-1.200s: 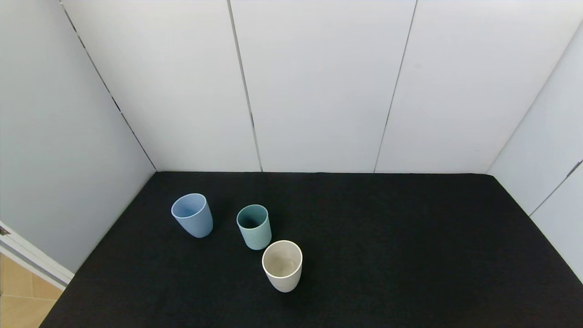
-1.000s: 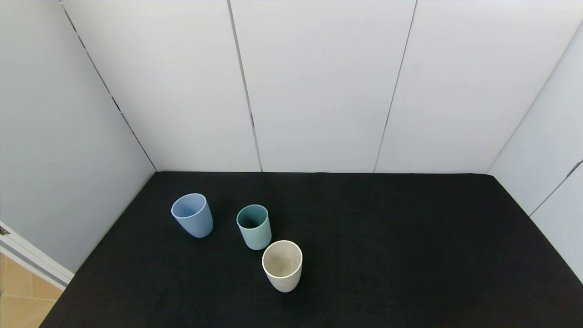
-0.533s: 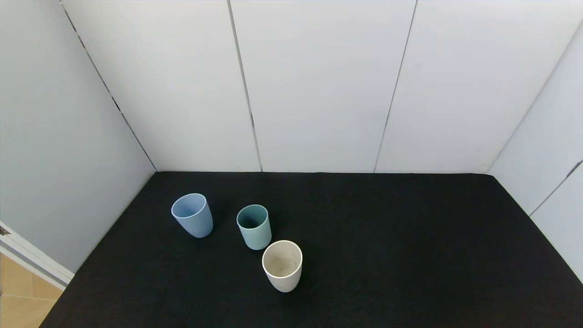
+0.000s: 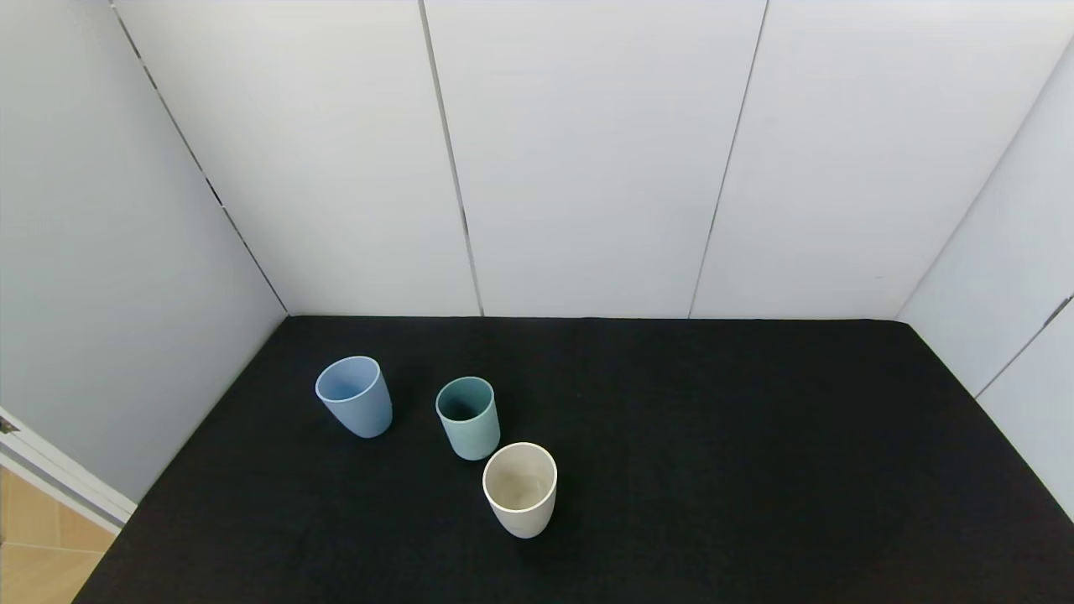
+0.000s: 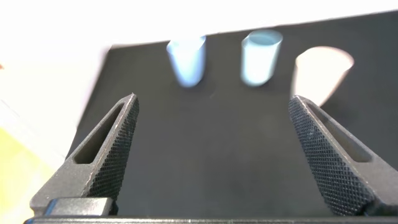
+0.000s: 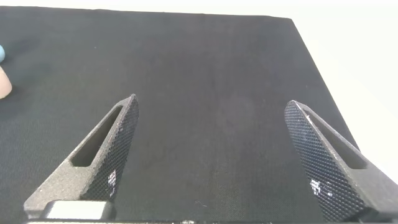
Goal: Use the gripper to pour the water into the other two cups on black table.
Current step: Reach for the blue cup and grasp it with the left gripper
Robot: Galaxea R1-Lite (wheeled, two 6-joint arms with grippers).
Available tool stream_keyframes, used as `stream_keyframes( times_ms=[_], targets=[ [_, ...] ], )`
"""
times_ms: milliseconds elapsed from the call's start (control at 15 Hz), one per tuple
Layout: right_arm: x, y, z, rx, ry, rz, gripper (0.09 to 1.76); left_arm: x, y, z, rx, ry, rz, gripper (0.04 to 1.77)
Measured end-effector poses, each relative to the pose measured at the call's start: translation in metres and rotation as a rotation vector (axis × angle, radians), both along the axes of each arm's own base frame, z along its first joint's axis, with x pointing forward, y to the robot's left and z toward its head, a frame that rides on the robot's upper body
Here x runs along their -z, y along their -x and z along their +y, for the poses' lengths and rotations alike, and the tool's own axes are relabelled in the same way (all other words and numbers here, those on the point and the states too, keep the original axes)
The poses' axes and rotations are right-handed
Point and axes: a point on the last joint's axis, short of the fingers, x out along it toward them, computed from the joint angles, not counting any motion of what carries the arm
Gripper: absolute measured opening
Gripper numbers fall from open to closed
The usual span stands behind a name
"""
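Three tumblers stand on the black table (image 4: 713, 470), left of its middle. The light blue tumbler (image 4: 355, 396) is farthest left, the teal-green cup (image 4: 467, 417) is beside it, and the cream-white cup (image 4: 520, 489) is nearest me. Neither arm shows in the head view. My left gripper (image 5: 212, 102) is open and empty, well short of the cups; past it the left wrist view shows the blue tumbler (image 5: 186, 59), the teal-green cup (image 5: 260, 56) and the cream-white cup (image 5: 318, 71). My right gripper (image 6: 211, 106) is open and empty over bare table (image 6: 205, 68).
White panel walls (image 4: 587, 168) close the table at the back and both sides. A strip of wooden floor (image 4: 33, 545) shows past the table's left front corner. The cream-white cup's edge (image 6: 4, 84) shows in the right wrist view.
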Motion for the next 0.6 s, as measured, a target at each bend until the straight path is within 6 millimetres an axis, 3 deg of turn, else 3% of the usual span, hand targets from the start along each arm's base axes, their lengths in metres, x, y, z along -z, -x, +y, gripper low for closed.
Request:
stream_keyframes(
  times_ms=[333, 600],
  targets=[
    [0.0, 0.0, 0.0, 0.0, 0.0, 0.0, 1.71, -0.032, 0.008, -0.003, 0.154, -0.012, 0.078, 1.72],
    [0.0, 0.0, 0.0, 0.0, 0.0, 0.0, 1.71, -0.058, -0.017, -0.003, 0.189, -0.019, 0.186, 1.72]
  ],
)
